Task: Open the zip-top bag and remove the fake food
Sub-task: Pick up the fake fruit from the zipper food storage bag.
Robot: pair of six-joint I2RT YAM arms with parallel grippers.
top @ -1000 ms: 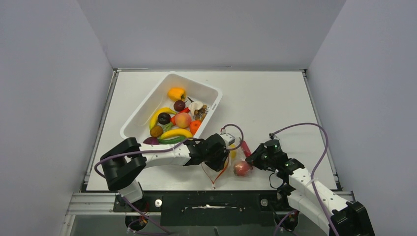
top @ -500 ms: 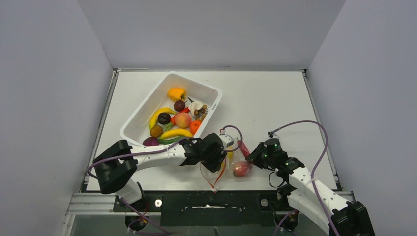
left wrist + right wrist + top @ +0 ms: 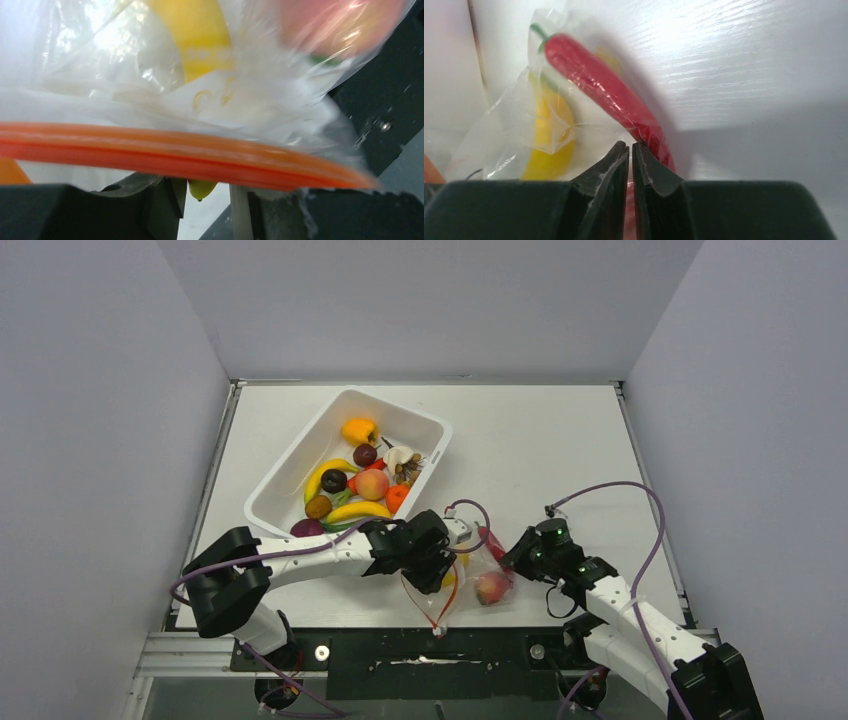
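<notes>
The bag (image 3: 462, 578) hangs between the two arms near the front edge of the table (image 3: 560, 450), just off the near corner of the tub (image 3: 298, 454). Inside it I can make out a banana (image 3: 200, 40), a chili (image 3: 599, 85) and a peach (image 3: 490, 587); none of them is out yet. The right gripper (image 3: 630, 147) is clenched, its tips pinching a fold of film right beside the chili. The left gripper (image 3: 205, 194) sits at the strip (image 3: 200, 157), which runs straight across its fingers. Its jaws stand partly apart, and I cannot tell whether they grip the strip or merely lie under it.

From above, the strip seems to hang in a loop below the left gripper. I judge the mouth at least partly open, and the step in hand to be spreading it. To do that well, the left needs a sure bite on one lip only before it pulls. The right should anchor on film, not on the chili. A slow pull apart, with the mouth tipped downward, should let the food slide out without the film slipping.
</notes>
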